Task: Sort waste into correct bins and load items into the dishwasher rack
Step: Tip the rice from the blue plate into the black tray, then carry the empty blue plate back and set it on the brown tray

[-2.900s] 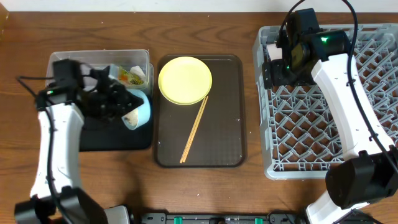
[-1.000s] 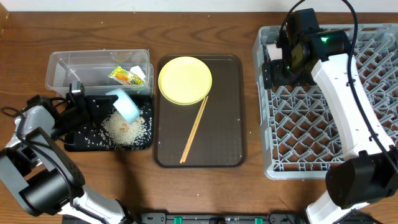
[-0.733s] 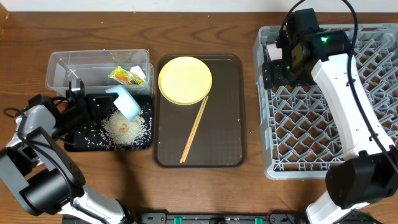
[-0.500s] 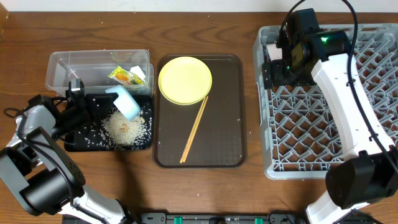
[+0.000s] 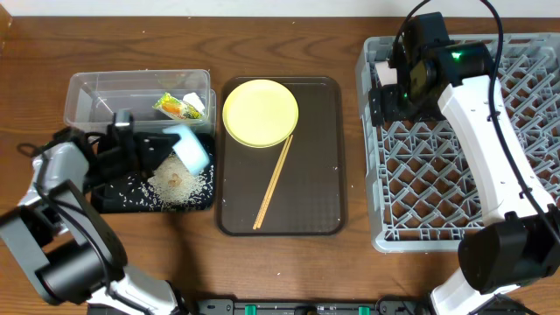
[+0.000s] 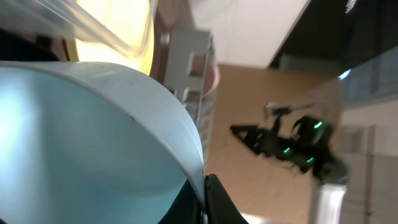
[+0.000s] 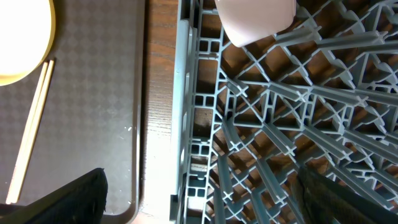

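- Landmark: brown rectangular serving tray (image 5: 315, 175), centre of table.
- Left of it, the left gripper (image 5: 166, 149) is closed on the rim of a pale blue bowl (image 5: 191, 149). The bowl is tipped on its side, mouth down toward a shallow black rectangular tray (image 5: 103, 206). Likely reason: to pour. Loose white rice grains (image 5: 179, 184) lie heaped on that tray beneath the bowl.
- Left wrist view is filled by the bowl wall, so the inside can't be checked for leftover grains.
- Clear rectangular plastic tub (image 5: 96, 92), also left and farther back, holds a green-and-yellow printed wrapper (image 5: 175, 107) and a crumpled white scrap (image 5: 198, 103).
- On the landmark: round yellow plate (image 5: 260, 113) and wooden chopsticks (image 5: 274, 182), not yet loaded.
- Right of it: large grey lattice rack (image 5: 437, 192). The right gripper (image 7: 214, 193) hangs over its far-left corner, fingers spread wide and empty. A white vessel (image 7: 255, 18) sits among the pegs; cup or bowl, can't tell.
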Motion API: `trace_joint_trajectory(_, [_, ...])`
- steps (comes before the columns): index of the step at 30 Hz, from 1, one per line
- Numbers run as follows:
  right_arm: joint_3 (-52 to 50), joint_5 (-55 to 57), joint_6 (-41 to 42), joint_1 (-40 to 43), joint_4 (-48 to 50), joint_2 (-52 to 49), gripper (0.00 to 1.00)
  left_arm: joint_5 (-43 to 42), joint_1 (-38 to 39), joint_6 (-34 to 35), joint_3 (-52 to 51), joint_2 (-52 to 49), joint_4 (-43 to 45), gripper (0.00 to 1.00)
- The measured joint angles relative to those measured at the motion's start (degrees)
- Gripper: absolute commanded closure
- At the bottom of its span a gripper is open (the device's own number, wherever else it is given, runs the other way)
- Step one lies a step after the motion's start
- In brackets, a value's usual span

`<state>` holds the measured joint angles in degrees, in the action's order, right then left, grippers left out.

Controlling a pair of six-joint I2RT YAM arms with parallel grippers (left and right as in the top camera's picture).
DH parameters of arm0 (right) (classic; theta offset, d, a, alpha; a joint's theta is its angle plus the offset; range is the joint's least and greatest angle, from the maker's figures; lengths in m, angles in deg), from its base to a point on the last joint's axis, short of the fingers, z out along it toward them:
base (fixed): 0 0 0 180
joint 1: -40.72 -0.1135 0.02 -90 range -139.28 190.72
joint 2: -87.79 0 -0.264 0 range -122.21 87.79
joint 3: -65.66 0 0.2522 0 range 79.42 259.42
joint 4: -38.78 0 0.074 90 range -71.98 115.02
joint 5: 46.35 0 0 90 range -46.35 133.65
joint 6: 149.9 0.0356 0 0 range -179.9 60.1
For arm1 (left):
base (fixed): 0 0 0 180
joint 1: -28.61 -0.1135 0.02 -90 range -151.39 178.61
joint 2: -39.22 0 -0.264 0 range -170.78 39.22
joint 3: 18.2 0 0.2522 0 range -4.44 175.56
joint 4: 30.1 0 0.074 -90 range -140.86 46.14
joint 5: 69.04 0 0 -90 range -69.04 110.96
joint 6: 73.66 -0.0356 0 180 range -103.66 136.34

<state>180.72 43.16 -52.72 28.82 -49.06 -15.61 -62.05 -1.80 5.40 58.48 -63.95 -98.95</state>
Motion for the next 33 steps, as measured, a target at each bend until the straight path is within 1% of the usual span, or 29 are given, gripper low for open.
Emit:
trace_joint_trajectory(6, [0.00, 0.00, 0.00, 0.00, 0.02, 0.00, 0.06, 9.01, 8.94, 0.13, 0.00, 9.84, 0.76, 0.94])
trace_joint_trajectory(9, [0.00, 0.00, 0.00, 0.00, 0.00, 0.00, 0.06, 16.48, 15.19, 1.57, 0.00, 14.25, 3.17, 0.94])
trace_joint_trajectory(12, [0.00, 0.00, 0.00, 0.00, 0.00, 0.00, 0.05, 26.34, 22.47, 3.72, 0.02, 15.80, 4.79, 0.94])
trace_joint_trajectory(16, [0.00, 0.00, 0.02, 0.00, -0.02, 0.00, 0.05, 38.18, 32.50, 5.99, 0.02, 15.08, 6.60, 0.93])
trace_joint_trajectory(22, [0.00, 0.00, 0.00, 0.00, -0.02, 0.00, 0.05, 50.27, 45.46, 9.64, 0.02, 11.85, 10.05, 0.93])
trace_joint_trajectory(27, [0.00, 0.00, 0.00, 0.00, -0.02, 0.00, 0.05, 56.70, 51.71, 13.18, 0.02, 7.41, 12.98, 0.92])
trace_joint_trajectory(33, [0.00, 0.00, 0.00, 0.00, -0.02, 0.00, 0.05, 59.36, 55.47, 16.79, 0.02, 4.24, 15.85, 0.93])
